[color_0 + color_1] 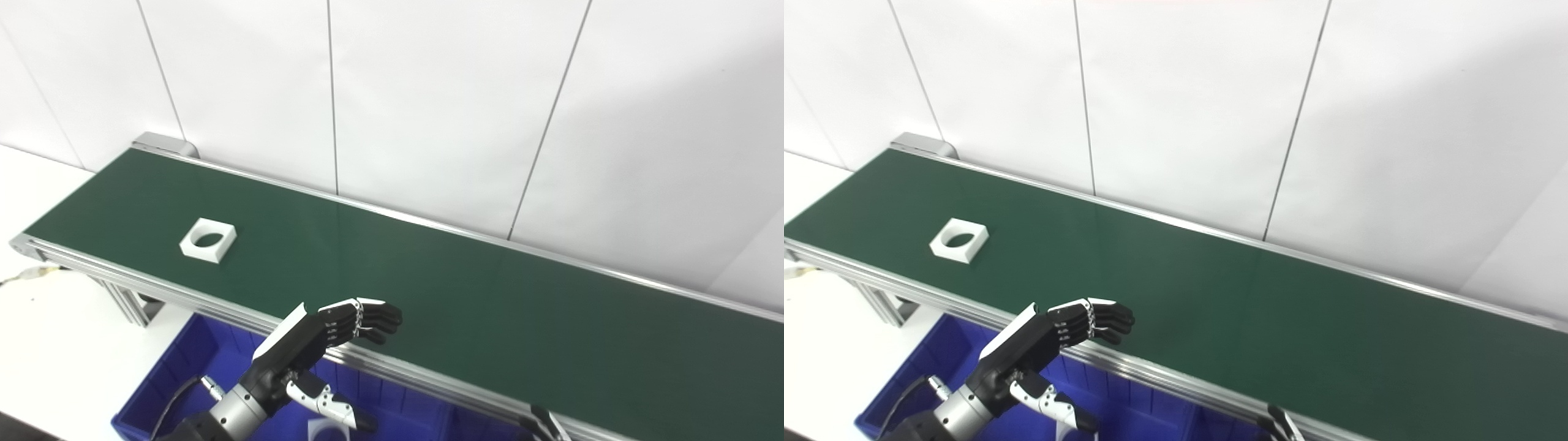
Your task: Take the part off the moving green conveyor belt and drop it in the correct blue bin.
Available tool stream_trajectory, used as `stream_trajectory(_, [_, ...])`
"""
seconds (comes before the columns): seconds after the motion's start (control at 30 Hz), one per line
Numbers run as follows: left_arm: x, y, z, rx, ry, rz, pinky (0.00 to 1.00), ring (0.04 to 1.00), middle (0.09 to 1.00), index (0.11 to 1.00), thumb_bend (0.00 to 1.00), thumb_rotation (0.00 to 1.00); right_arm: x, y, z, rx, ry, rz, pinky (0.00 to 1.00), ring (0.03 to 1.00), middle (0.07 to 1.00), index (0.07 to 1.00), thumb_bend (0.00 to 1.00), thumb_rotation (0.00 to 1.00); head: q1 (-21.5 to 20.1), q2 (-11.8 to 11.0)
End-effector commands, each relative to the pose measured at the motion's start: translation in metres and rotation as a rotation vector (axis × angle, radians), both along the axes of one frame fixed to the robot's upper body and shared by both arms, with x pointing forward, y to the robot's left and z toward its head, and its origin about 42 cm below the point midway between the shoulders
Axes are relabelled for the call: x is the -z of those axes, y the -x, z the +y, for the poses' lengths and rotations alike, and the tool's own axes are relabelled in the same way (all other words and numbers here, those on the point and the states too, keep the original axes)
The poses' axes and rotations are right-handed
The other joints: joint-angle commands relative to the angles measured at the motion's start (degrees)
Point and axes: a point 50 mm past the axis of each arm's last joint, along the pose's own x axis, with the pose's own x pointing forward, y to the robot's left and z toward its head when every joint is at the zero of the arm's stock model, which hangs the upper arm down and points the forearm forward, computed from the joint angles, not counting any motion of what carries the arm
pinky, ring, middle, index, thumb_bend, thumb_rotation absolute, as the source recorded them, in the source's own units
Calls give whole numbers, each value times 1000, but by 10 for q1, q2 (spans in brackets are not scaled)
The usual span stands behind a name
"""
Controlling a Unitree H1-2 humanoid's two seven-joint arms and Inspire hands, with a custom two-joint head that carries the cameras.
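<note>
Bright even light, soft shadows, sharp

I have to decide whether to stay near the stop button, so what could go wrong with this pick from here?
The white square part lies well to the left of the left hand, with bare belt between them, so a badly timed reach on the moving green belt could miss it. The left hand hovers right at the belt's near rail and could clip it. The part looks flat and low, so the fingers may slip off it.
</note>
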Motion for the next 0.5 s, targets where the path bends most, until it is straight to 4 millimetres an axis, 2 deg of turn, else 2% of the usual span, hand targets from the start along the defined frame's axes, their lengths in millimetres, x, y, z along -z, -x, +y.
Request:
stream_trajectory(0.0, [-18, -7, 5, -29, -51, -95, 674, 741, 755, 734, 869, 124, -10, -7, 0, -8, -38, -90, 711, 795, 841, 910, 585, 247, 1, -1])
stream_trajectory(0.23, [-30, -18, 20, -125, -161, -143, 662, 727, 743, 725, 824, 38, -8, -9, -1, -8, -41, -79, 770, 825, 856, 932, 552, 223, 9, -4])
stream_trajectory(0.47, [-38, -30, 47, -202, -261, -174, 704, 744, 764, 750, 768, 33, -6, -11, -2, -14, -38, -93, 754, 819, 853, 935, 535, 227, 12, -1])
